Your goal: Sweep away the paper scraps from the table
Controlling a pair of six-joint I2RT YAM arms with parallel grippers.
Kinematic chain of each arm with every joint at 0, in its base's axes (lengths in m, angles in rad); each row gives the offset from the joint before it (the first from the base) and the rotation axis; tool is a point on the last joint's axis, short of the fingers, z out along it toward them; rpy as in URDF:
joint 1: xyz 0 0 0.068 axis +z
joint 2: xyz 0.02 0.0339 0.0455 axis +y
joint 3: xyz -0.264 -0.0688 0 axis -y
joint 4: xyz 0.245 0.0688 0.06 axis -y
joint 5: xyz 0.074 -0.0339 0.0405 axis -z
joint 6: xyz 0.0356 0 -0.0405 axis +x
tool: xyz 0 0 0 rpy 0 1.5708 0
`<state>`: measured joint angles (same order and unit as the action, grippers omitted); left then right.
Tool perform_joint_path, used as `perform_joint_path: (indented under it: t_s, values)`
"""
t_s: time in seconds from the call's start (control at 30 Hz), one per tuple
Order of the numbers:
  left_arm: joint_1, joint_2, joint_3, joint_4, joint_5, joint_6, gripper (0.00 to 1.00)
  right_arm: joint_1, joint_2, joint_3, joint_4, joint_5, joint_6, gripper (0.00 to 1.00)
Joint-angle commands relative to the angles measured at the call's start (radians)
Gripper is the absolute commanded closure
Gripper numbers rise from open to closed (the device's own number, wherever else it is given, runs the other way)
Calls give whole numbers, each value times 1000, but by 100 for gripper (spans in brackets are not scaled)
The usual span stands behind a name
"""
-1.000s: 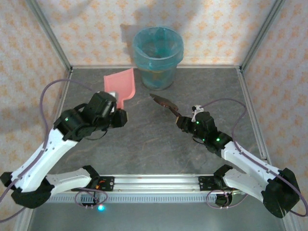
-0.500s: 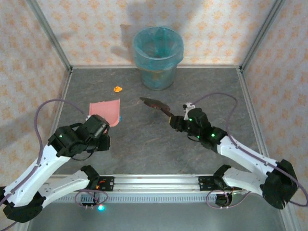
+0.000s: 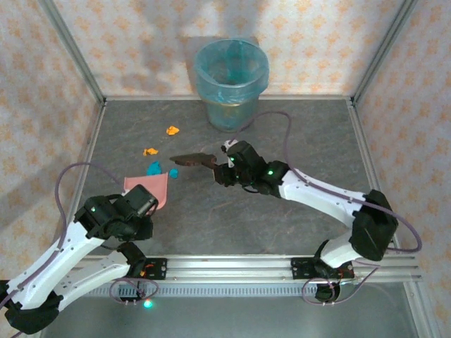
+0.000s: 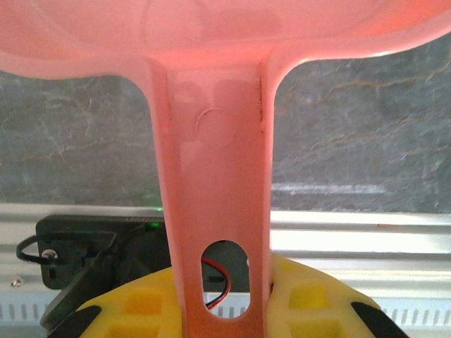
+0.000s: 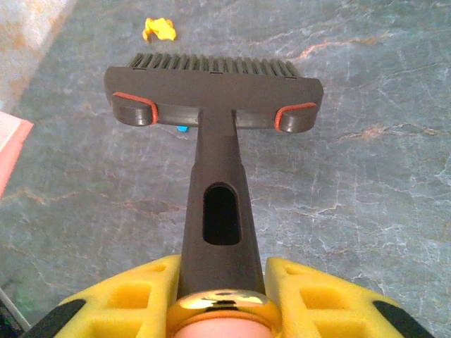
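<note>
The table point(image 3: 296, 204), dark and marbled, is taken in whole from the top view, with a blue-lined bin point(image 3: 231, 77) at its far edge; what lies inside the bin cannot be made out. A pink dustpan point(image 3: 149, 187) is clamped by its handle between the yellow fingers point(image 4: 144, 303) of the left gripper point(image 4: 218, 303). In the left wrist view the handle is seen running straight out from the fingers, and the pan is cut off by the upper edge. A dark brush point(image 3: 192, 160) is gripped tightly at its handle by the right gripper point(image 5: 222, 282). Its handle runs straight out from the fingers, its head is set crosswise, and its bristles point away from them. The paper scraps point(image 3: 153, 167), two orange and two blue, are strung across the table in a slanting line beyond the dustpan's far edge, ahead of the left fingers and past the bristles from the right fingers. From above, the nearest blue one is seen just beside the pan's far corner. In the right wrist view one orange scrap point(image 5: 159, 28) is seen beyond the bristles, and a blue bit point(image 5: 182, 129) is mostly hidden behind the brush head.
</note>
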<state>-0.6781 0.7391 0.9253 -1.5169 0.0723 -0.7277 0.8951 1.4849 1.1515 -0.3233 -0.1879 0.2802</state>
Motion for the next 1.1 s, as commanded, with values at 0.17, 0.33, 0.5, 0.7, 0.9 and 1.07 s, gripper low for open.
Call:
perform_joint_path:
  t_s: [0.17,0.33,0.5,0.7,0.9,1.07]
  values:
    - [0,-20,-37,-50,78,13,100,56,140,198,-51,17,-101,100]
    - [-1,2,-60,-33,107,16,100,75,210,274,-54,-15,-136,100]
    - [-3,22,-62,-13,119,15,100,108,284,362,-69,-1,-175,100]
    - [-13,44,-86,22,141,6,100,140,347,454,-103,30,-213,100]
    - [-50,75,-123,82,156,-26,100,146,380,493,-100,32,-236,100]
    - [-90,117,-140,132,156,-52,100,152,411,504,-74,22,-270,100]
